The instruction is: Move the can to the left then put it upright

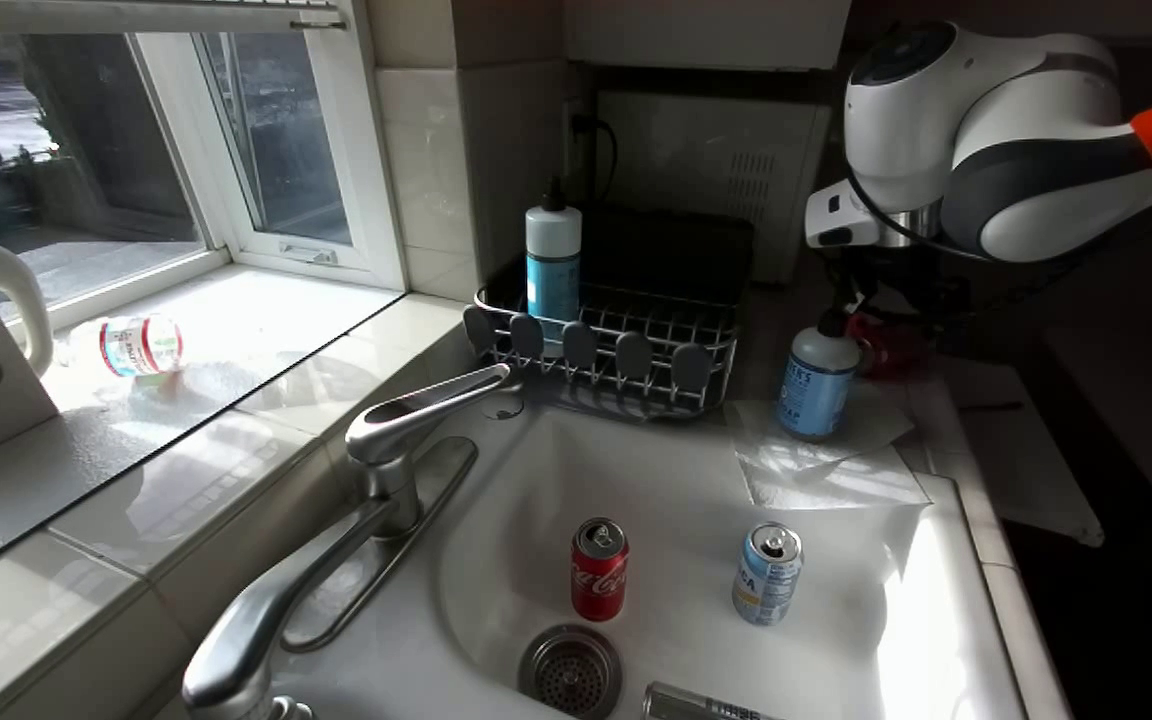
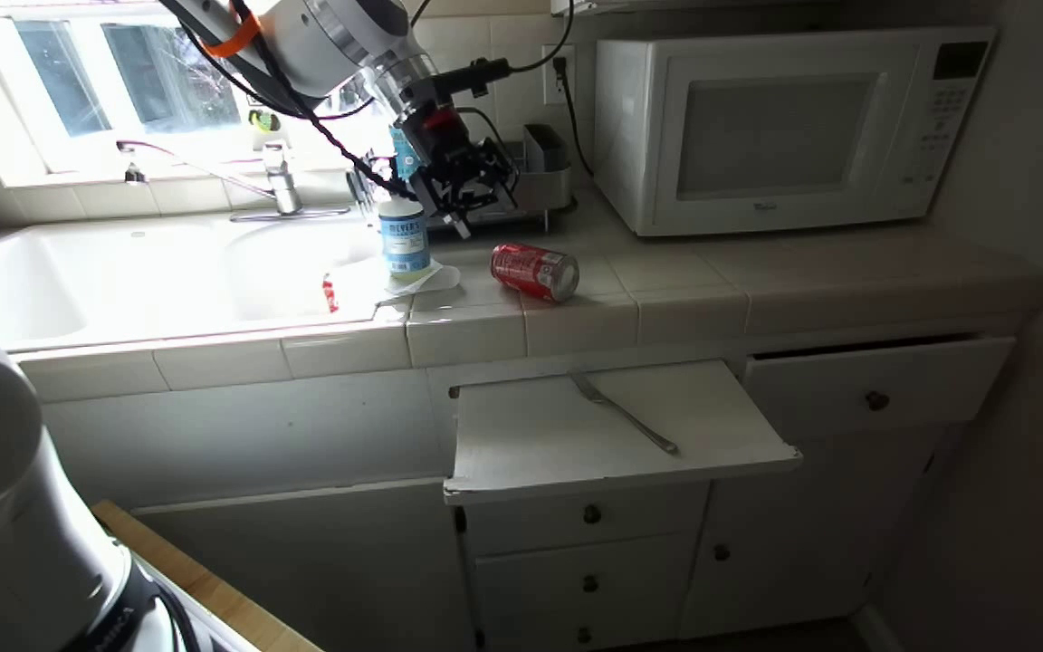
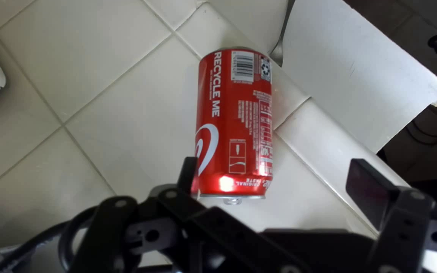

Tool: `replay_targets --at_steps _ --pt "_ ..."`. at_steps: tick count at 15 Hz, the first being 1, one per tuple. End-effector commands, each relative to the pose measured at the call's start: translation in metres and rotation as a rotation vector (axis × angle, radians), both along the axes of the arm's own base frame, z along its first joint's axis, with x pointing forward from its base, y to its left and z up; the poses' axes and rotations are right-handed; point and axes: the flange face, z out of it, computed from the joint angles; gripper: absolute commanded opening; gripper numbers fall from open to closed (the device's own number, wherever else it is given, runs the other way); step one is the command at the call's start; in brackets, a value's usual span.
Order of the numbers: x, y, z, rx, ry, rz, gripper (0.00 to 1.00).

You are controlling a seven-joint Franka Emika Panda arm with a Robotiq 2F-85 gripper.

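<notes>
My tool (image 3: 277,173) hangs spread and empty, but an off-centre descent could roll the can (image 3: 233,121), lying on its side, over the edge of the surface (image 3: 127,94).

Kitchen: sink (image 1: 681,560) w/ faucet (image 1: 391,490), dish rack (image 1: 633,355), microwave (image 2: 775,136), tiled ctr (image 2: 684,263).

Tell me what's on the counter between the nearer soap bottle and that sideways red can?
Part of a white sheet under the soap bottle, then bare tiles to the can, in an exterior view.
</notes>
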Motion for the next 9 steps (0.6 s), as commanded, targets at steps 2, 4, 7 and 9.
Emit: replay_targets --at_steps 2,4,7,9 --pt "0.006 0.009 -0.006 -0.008 -0.023 0.049 1.00" --pt "0.007 0.011 -0.013 -0.035 -0.015 0.070 1.00" --pt "0.011 0.011 -0.022 -0.076 -0.007 0.090 1.00" --pt "0.013 0.011 -0.024 -0.076 -0.012 0.087 1.00"
